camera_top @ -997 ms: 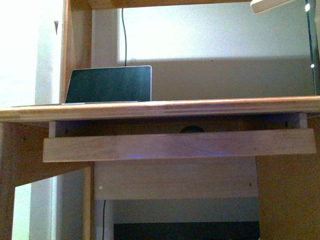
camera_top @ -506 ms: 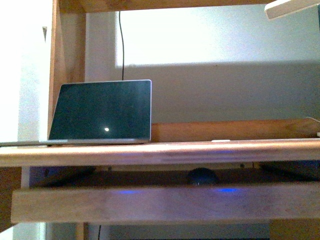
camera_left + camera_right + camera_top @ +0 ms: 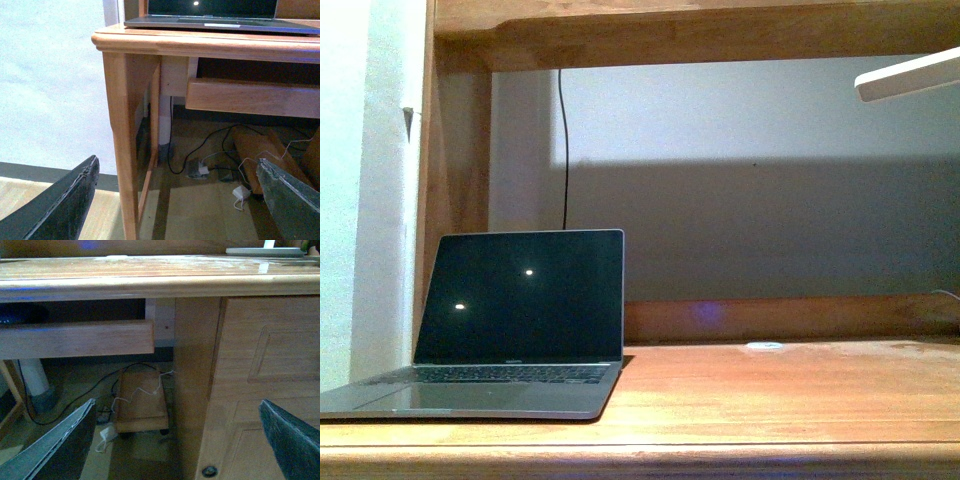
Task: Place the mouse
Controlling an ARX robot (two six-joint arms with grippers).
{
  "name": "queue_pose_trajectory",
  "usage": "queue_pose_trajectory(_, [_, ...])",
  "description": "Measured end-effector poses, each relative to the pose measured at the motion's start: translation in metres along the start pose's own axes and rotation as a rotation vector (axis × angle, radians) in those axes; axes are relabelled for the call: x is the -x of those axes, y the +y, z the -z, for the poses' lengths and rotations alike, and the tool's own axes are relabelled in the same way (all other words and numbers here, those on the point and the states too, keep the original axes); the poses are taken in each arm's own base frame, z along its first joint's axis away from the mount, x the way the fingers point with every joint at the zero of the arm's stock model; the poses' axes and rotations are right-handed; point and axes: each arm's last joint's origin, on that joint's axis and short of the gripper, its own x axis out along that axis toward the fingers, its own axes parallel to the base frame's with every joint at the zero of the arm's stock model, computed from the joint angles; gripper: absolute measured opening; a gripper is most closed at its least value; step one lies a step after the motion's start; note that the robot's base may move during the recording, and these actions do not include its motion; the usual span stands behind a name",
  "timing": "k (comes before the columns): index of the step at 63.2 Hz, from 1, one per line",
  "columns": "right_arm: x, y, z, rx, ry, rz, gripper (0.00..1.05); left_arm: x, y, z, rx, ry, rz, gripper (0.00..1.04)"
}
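The mouse is out of sight in the front view. In the right wrist view a dark rounded shape [image 3: 15,315] sits on the pull-out tray behind its front board [image 3: 80,337]; it looks like the mouse, mostly hidden. My left gripper [image 3: 177,210] is open and empty, low beside the desk's left leg [image 3: 122,150]. My right gripper [image 3: 177,445] is open and empty, low in front of the desk's cabinet door [image 3: 265,385]. Neither gripper touches anything.
An open laptop [image 3: 515,320] with a dark screen stands at the left of the wooden desktop [image 3: 770,395]. A small flat white disc [image 3: 764,346] lies near the back rail. A white lamp arm [image 3: 910,75] hangs at the upper right. Cables and a wooden box [image 3: 142,400] lie under the desk.
The front view has risen from below the desktop to above it. The pull-out tray and the dark mouse on it have dropped out of that view.
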Motion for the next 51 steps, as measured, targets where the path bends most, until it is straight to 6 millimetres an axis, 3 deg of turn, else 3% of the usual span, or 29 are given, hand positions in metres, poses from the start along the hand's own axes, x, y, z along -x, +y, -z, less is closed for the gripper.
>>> queue_pose_trajectory(6, [0.000, 0.000, 0.000, 0.000, 0.000, 0.000, 0.97, 0.000, 0.000, 0.001, 0.011, 0.014, -0.013, 0.97])
queue_pose_trajectory(10, [0.000, 0.000, 0.000, 0.000, 0.000, 0.001, 0.97, -0.004, -0.001, 0.001, 0.048, 0.118, -0.065, 0.97])
queue_pose_trajectory(20, [0.000, 0.000, 0.000, 0.000, 0.000, -0.002, 0.97, -0.040, -0.008, -0.018, -0.025, 0.216, 0.048, 0.97])
queue_pose_trajectory(27, [0.000, 0.000, 0.000, 0.000, 0.000, -0.002, 0.97, -0.075, -0.015, -0.029, -0.205, 0.215, 0.140, 0.97])
queue_pose_trajectory(36, [0.000, 0.000, 0.000, 0.000, 0.000, -0.002, 0.97, -0.117, -0.029, -0.025, -0.554, 0.201, 0.285, 0.97])
queue_pose_trajectory(51, [0.000, 0.000, 0.000, 0.000, 0.000, -0.002, 0.97, -0.148, -0.062, -0.008, -0.953, 0.104, 0.484, 0.97])
